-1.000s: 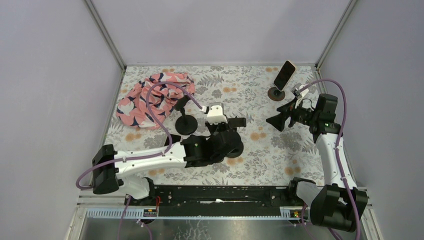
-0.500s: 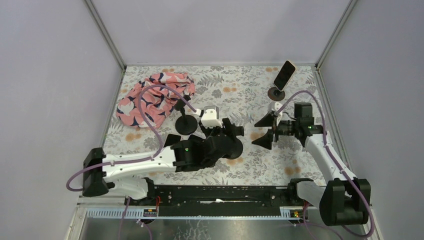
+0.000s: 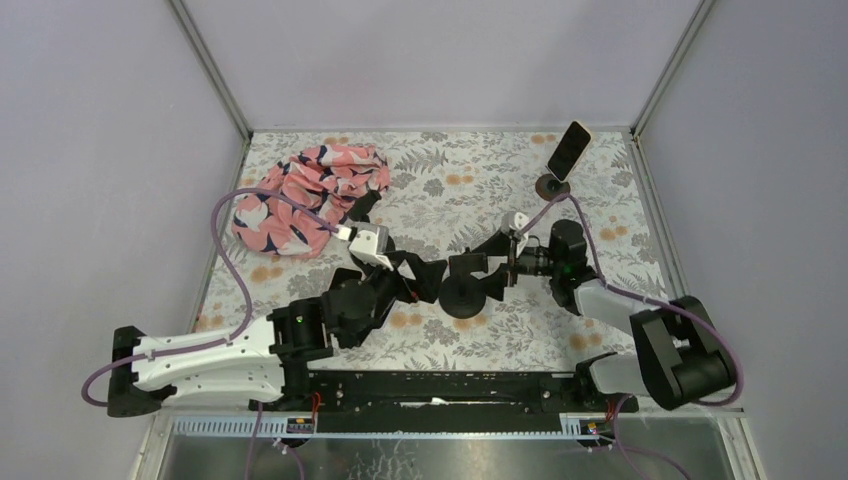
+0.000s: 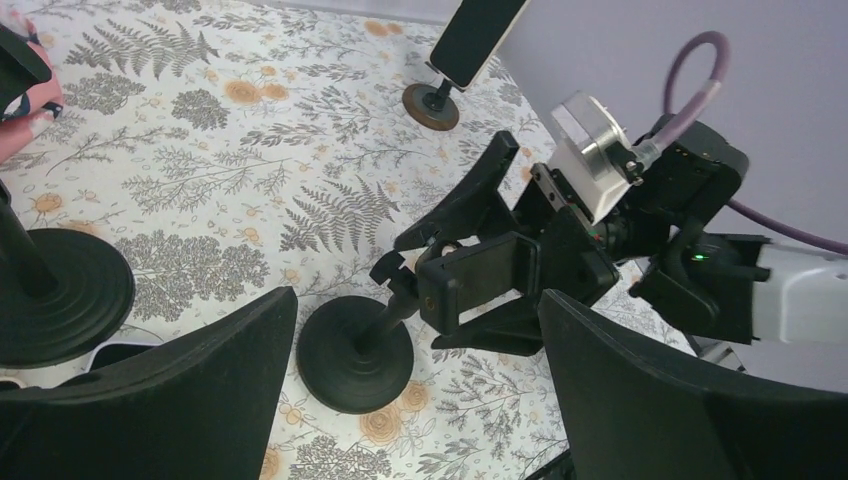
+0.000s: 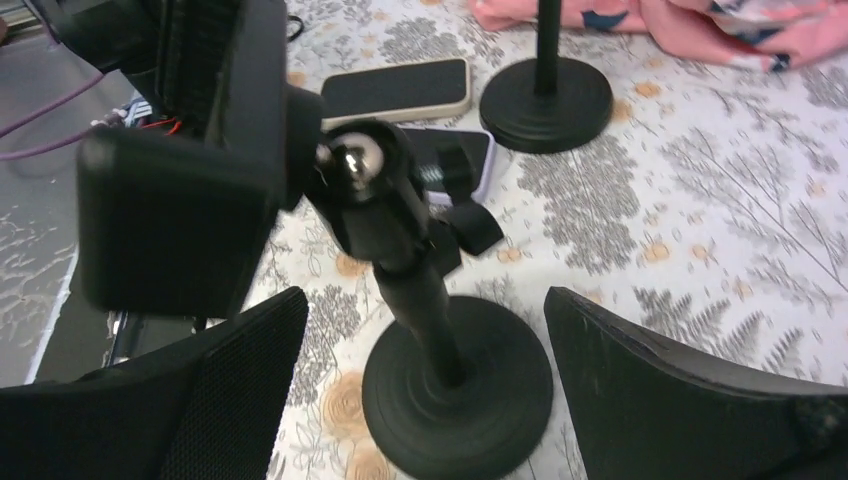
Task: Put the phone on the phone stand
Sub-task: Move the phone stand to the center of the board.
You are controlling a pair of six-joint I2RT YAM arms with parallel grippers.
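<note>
Phone stand (image 5: 455, 390) upright between spread right jaws.

Overhead and close wrist views share the phone stand (image 3: 462, 298).

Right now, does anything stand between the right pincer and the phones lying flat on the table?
Yes. The black clamp stand rises directly ahead of the open right pincer; both phones lie flat beyond it.

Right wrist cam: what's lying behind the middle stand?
Two phones lie flat: a beige-cased phone in plain view, and a lilac-cased phone, its near end covered by the neck of the middle stand. Beyond them is a second stand; its top is out of frame.
</note>
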